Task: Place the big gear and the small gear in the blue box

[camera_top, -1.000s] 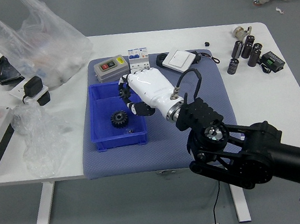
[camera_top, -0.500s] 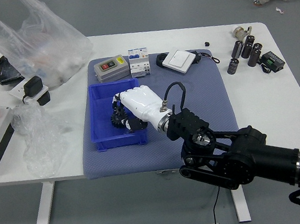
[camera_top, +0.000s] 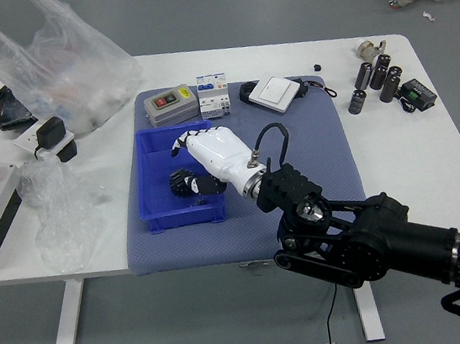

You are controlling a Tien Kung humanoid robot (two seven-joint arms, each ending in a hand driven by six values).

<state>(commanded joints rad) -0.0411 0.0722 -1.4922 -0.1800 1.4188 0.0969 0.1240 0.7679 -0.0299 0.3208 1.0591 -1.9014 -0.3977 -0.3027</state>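
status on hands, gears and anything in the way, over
Right hand over blue box, fingers parted; left out of view. Black gear in box beside thumb, second gear not discernible. Right hand blocks part of box.

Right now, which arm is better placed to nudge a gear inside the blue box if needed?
Right, I'd judge: the right hand is over the blue box, close to a black gear, while the left arm is out of view.

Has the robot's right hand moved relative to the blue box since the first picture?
Yes: the right hand has shifted left and toward the table's near edge, reaching farther over the blue box.
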